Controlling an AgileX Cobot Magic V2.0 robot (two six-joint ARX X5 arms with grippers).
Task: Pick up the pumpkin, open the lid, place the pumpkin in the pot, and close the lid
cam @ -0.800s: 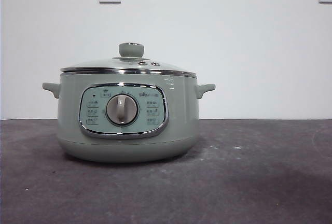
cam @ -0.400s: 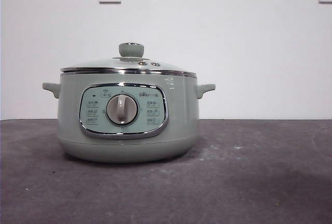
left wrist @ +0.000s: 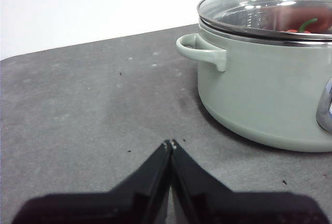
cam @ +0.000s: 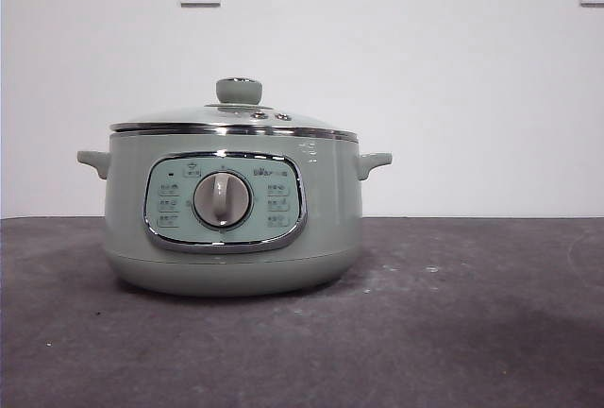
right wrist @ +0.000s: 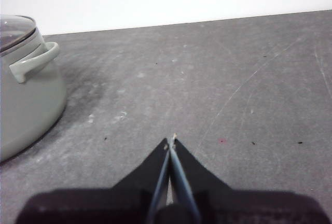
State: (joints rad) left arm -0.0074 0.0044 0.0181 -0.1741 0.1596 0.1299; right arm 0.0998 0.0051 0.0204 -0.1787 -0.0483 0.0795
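Front view: the pot (cam: 232,210) stands left of centre in the frame with the lid (cam: 234,118) seated flat on its chrome rim. No arm shows here. Left wrist view: through the glass of the lid, the pumpkin (left wrist: 303,25) appears as red-orange with a green stem inside the pot, at the upper right of the frame. The left gripper (left wrist: 170,143) sits low over the table (left wrist: 93,105), jaws together and holding nothing, apart from the pot. The right gripper (right wrist: 171,140) is likewise pressed together, empty, well clear of the side handle (right wrist: 34,60).

Judgement: task appears complete. Keep both arms clear; do not disturb the lid.
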